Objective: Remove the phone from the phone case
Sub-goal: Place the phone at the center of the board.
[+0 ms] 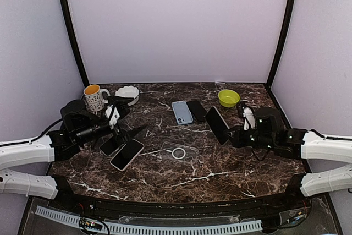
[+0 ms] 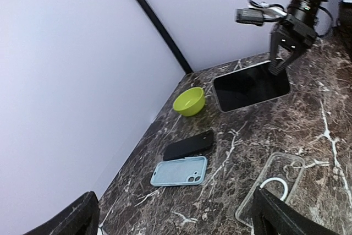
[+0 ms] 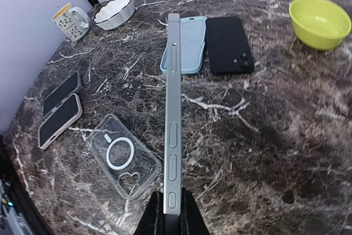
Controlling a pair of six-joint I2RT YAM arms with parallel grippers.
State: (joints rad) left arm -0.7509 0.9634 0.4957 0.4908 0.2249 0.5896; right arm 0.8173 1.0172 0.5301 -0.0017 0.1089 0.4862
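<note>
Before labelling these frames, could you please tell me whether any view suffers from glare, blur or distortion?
Top external: soft, even light, no harsh shadows; the clear case faint but readable. Left wrist: frame tilted, own fingertips dark and blurred, little glare on the phone screen. Right wrist: wide-angle bend along the table edge, phone sharp.

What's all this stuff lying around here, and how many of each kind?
Phones, screen visible: 3 (held phone, dark phone, pale-rimmed phone)
Clear case: 1
Face-down phones or cases, can't tell which: 2 (blue one, black one)
Bowls: 2 (white bowl, green bowl)
Mug: 1
Total: 9
</note>
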